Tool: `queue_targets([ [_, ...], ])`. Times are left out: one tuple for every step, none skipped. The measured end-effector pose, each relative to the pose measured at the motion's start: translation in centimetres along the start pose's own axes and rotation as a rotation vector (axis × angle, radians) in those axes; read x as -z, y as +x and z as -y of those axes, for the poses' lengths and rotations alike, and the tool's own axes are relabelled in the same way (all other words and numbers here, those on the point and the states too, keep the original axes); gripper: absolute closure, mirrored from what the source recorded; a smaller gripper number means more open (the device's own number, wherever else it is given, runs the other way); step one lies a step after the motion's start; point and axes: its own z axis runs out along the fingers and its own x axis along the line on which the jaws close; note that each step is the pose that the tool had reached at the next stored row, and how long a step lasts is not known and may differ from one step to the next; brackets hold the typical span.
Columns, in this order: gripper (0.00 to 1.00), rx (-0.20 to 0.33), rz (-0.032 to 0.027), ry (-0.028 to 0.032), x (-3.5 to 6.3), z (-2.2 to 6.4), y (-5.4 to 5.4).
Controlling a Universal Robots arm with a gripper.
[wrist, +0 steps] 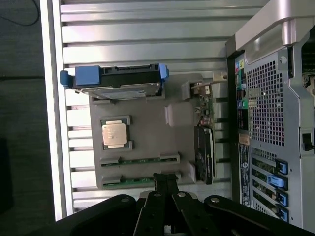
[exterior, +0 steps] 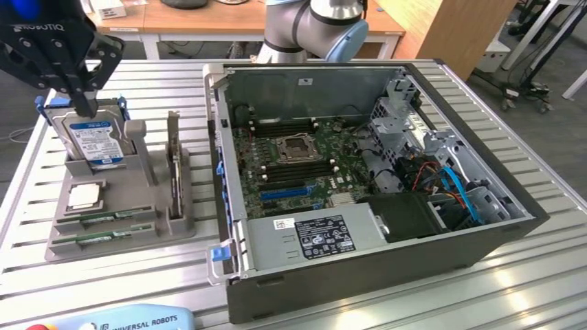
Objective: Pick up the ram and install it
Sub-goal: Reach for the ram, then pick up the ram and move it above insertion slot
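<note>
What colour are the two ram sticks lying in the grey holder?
Green: the long thin circuit-board ram strips show best in the exterior view.

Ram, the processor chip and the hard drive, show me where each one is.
ram [wrist: 140, 160], wrist view, mid-length of one green strip.
processor chip [wrist: 114, 133], wrist view, centre of its silver lid.
hard drive [exterior: 96, 141], exterior view, its blue-and-white label.

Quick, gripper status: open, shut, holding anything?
Gripper: shut, holding nothing. The ram lies in its slot in the grey tray.
</note>
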Motion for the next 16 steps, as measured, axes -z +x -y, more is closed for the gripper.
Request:
queue_targets([
  [0.9,0.0,0.0,0.0,0.01,0.09,-0.01],
  [0.9,0.0,0.0,0.0001,0.01,0.18,-0.01],
  [0.9,0.0,0.0,0.0,0.01,0.26,-0.02],
  [0.9,0.0,0.0,0.0001,0.02,0.35,-0.02],
  [0.9,0.0,-0.0001,0.0,0.02,0.46,-0.03],
  [0.9,0.0,-0.0001,0.0001,0.03,0.55,-0.04],
  [0.9,0.0,0.0,0.0,0.03,0.64,-0.04],
  [0.9,0.0,-0.0001,0.0,0.03,0.7,-0.05],
  [0.9,0.0,0.0,0.0001,0.03,0.73,-0.05],
  [0.9,0.0,0.0,0.0,0.03,0.73,-0.05],
  [0.9,0.0,0.0,0.0,0.03,0.73,-0.05],
  [0.9,0.0,0.0,0.0,0.04,0.74,-0.05],
  [0.9,0.0,0.0,0.0001,0.04,0.75,-0.05],
  [0.9,0.0,0.0,0.0001,0.04,0.75,-0.05],
  [0.9,0.0,0.0,0.0001,0.04,0.74,-0.05],
  [0.9,0.0,0.0,0.0001,0.04,0.75,-0.05],
])
